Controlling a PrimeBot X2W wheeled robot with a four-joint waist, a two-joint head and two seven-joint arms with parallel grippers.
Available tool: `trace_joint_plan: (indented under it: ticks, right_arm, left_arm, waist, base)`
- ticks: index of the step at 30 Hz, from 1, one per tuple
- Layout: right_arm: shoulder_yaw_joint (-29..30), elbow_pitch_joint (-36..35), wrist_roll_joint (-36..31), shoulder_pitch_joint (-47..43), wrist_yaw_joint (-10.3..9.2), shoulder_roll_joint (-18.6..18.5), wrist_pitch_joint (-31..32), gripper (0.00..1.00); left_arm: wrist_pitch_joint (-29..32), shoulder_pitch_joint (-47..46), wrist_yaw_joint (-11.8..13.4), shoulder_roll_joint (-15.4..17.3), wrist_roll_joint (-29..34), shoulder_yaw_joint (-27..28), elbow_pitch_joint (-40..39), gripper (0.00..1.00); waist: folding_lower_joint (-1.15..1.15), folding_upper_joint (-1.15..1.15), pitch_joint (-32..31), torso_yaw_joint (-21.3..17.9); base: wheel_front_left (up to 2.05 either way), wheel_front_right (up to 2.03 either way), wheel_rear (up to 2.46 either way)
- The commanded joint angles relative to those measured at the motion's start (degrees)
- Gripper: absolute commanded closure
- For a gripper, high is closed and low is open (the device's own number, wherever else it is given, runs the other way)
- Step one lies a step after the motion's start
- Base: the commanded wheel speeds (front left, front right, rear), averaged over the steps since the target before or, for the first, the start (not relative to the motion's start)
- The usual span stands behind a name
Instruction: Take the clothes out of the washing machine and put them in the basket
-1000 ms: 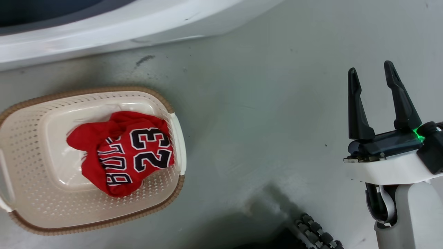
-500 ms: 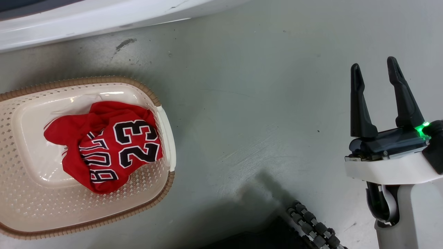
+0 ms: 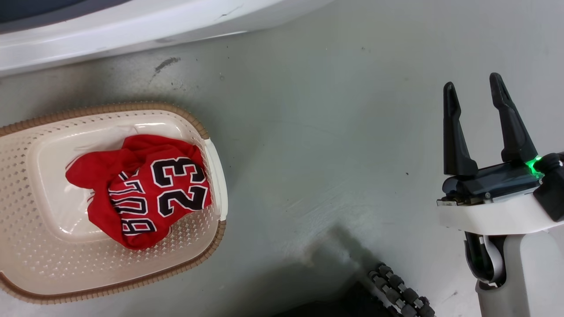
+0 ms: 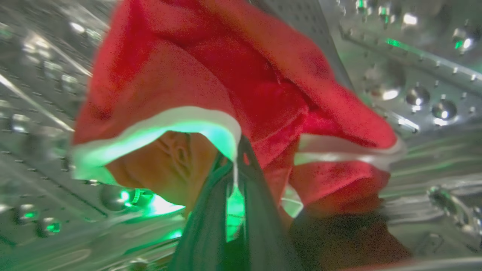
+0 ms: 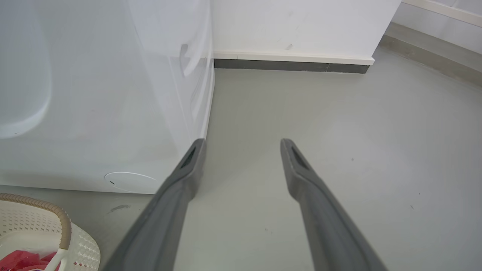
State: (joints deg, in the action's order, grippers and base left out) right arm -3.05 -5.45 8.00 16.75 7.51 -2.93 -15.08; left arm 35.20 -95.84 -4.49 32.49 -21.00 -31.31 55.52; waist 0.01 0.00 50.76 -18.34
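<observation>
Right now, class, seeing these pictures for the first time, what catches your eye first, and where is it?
The red jersey with a bold black 23 jumps out, crumpled in the cream basket at the head view's left. Next, a second red jersey lit green inside the steel drum, its white trim pinched by the left gripper. The right gripper hangs open over the grey floor.

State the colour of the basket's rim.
Brown, with a woven look, edging the cream perforated basket; the head view shows it best.
</observation>
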Motion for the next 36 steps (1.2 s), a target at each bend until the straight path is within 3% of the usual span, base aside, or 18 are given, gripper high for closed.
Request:
trace_joint_plan:
  ticks: [1, 11, 16, 21, 28, 36]
  right_arm:
    - [-0.1, 0.1, -0.4, 0.7, -0.04, 0.1, -0.1, 0.00]
    - [-0.3, 1.2, -3.0, -1.4, -0.04, 0.1, -0.1, 0.00]
    - [0.1, 2.1, -5.0, -2.6, -0.04, 0.1, -0.1, 0.00]
    - [0.4, 3.2, -6.3, -4.2, -0.04, 0.1, -0.1, 0.00]
    - [0.6, 4.3, -7.7, -7.0, -0.04, 0.1, -0.1, 0.00]
    - [0.8, 5.2, -8.9, -10.8, -0.04, 0.1, -0.1, 0.00]
  left_arm:
    - [-1.5, 1.2, 0.1, 0.4, 0.0, -0.1, -0.3, 1.00]
    - [-14.8, 6.6, -2.0, -1.9, -2.7, -0.3, 2.0, 1.00]
    - [-22.1, 11.8, -2.8, -4.7, -5.2, -1.2, 3.0, 1.00]
    - [-29.3, 17.9, -2.9, -7.8, -7.4, -3.4, 2.6, 1.00]
    - [-38.9, 27.6, -2.9, -9.4, -9.9, -7.2, -0.2, 1.00]
    - [-47.4, 36.9, -2.0, -11.1, -11.9, -7.6, -5.3, 1.00]
  waist:
    - [-0.01, 0.00, -0.8, 0.1]
    - [-0.01, 0.00, -8.7, 3.1]
    - [-0.01, 0.00, -13.2, 5.7]
    - [-0.01, 0.00, -17.6, 7.8]
    - [-0.01, 0.00, -24.2, 10.0]
    - [-0.01, 0.00, -30.7, 12.6]
  base:
    - [0.00, 0.00, 0.00]
    - [0.00, 0.00, 0.00]
    - [0.00, 0.00, 0.00]
    - [0.00, 0.00, 0.00]
    - [0.00, 0.00, 0.00]
    - [0.00, 0.00, 0.00]
